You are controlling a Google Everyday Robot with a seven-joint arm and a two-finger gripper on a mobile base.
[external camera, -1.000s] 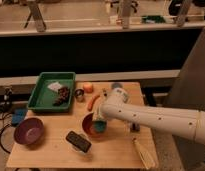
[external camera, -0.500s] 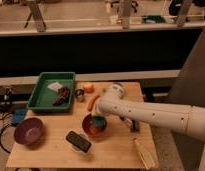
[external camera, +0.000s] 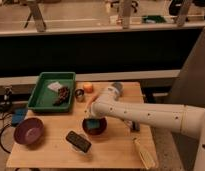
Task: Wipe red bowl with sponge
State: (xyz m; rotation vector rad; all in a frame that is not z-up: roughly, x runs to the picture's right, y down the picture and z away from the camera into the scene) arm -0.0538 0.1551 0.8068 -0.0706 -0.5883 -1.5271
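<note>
The red bowl point(external camera: 94, 128) sits near the middle of the wooden table point(external camera: 116, 150). The teal-blue sponge point(external camera: 94, 123) lies inside the bowl. My gripper point(external camera: 90, 116) reaches in from the right on a white arm and points down into the bowl, its tip right at the sponge. The gripper hides part of the bowl's far rim.
A larger purple bowl point(external camera: 29, 131) stands at the front left and a dark block point(external camera: 78, 141) lies just in front of the red bowl. A green tray point(external camera: 51, 92) with items is at the back left, with an orange object point(external camera: 88, 87) and a small can point(external camera: 80, 95) beside it. A yellowish item point(external camera: 144, 154) is at the front right and a flat blue square point(external camera: 17, 118) is off the left edge.
My gripper has stayed over the red bowl and shifted slightly left. The sponge remains in the bowl. Nothing else has moved.
</note>
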